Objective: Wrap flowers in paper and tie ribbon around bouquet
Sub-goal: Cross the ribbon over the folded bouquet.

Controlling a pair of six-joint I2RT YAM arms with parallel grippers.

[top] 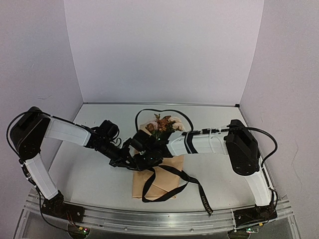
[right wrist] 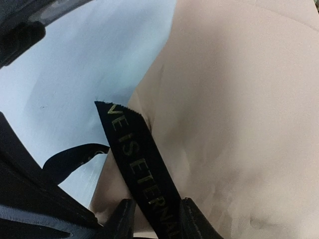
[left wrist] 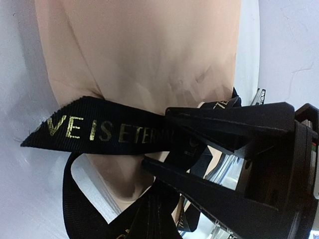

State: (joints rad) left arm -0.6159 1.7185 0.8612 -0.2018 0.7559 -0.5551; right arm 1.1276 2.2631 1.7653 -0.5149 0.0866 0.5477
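Ribbon (left wrist: 99, 130) over bouquet (top: 160, 182) of flowers (top: 164, 123)

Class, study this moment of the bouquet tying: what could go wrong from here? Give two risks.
The right gripper has the ribbon between its fingers close to its cut end, so a tug might slip it free. The right gripper crowds against the left one over the paper, just below the flowers; the two could collide or crumple the paper.

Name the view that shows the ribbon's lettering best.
Left wrist: the ribbon lies broadside and close, gold letters sharp. Right wrist shows a shorter lettered end, foreshortened. Top shows its loops and tail, letters unreadable.
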